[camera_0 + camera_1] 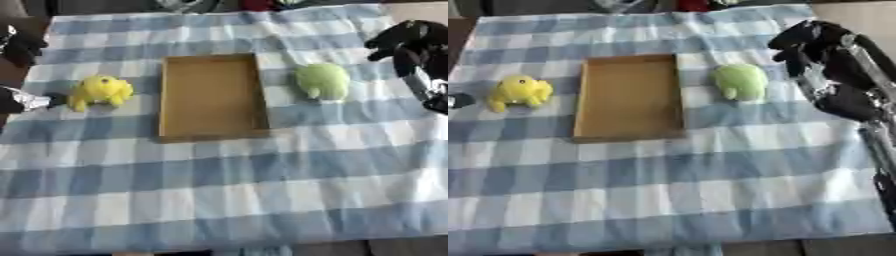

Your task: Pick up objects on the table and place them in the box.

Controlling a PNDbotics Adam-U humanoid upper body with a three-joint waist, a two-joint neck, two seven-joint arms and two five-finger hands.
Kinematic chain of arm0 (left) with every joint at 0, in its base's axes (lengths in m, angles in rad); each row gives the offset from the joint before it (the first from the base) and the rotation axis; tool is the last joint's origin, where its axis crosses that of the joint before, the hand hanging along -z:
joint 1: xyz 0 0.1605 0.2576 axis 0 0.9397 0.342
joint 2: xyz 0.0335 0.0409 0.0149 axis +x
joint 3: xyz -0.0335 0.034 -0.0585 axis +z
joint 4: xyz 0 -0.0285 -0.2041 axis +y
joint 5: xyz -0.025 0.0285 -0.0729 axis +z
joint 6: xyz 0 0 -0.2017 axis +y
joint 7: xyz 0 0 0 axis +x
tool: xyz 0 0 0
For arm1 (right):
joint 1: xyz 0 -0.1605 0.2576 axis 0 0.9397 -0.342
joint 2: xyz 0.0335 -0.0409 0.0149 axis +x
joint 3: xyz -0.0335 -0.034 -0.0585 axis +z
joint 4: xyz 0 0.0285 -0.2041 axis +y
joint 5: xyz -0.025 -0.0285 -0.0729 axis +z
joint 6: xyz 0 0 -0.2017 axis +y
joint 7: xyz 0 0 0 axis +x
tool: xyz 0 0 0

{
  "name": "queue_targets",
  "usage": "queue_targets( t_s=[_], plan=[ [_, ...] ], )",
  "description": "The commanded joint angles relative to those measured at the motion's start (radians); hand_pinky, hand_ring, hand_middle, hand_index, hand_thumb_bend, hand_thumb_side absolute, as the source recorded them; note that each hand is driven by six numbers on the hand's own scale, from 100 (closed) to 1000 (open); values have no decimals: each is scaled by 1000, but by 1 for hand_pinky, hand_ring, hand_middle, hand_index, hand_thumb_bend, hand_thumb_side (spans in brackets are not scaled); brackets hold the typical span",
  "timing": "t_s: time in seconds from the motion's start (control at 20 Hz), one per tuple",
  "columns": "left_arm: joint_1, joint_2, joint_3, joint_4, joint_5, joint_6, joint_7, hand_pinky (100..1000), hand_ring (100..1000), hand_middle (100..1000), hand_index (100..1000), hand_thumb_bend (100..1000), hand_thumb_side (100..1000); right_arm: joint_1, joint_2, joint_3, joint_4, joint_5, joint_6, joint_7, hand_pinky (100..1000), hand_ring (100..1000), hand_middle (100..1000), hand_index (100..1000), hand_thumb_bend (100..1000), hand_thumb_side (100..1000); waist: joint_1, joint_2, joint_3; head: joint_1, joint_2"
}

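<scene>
A shallow brown cardboard box (171, 100) lies open and empty in the middle of the checked cloth. Left of it sits a yellow plush toy (101, 91). A green plush toy (322, 80) lies to the right of the box. My right hand (808, 40) hangs black over the cloth's right side, a little right of and above the green toy, fingers relaxed and holding nothing. Only a black and silver part of my left hand (26, 101) shows at the left edge, close beside the yellow toy, apart from it.
The blue and white checked cloth (227, 190) covers the table down to its front edge. Another black part of my left arm (17, 47) shows higher on the left edge. My right forearm (859, 95) crosses the right side.
</scene>
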Motion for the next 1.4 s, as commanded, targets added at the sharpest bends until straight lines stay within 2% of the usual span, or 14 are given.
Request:
queue_targets(
  t_s=[0.05,0.85,1.4],
  plan=[
    [-18,42,7,-9,-7,1,-1,611,593,586,721,689,145,-13,-16,-5,-10,-1,-1,0,695,771,670,689,100,476,1,-18,0,-1,-3],
    [-38,53,-5,21,-40,8,-15,613,594,589,724,681,144,-13,-17,-4,-9,-1,-2,2,695,772,670,689,100,478,3,-19,-3,-2,-4],
    [-176,35,-85,199,-147,0,-103,624,600,597,739,642,136,-11,-17,2,-8,-3,-2,7,696,772,670,688,100,480,3,-25,-10,3,0]
  ],
)
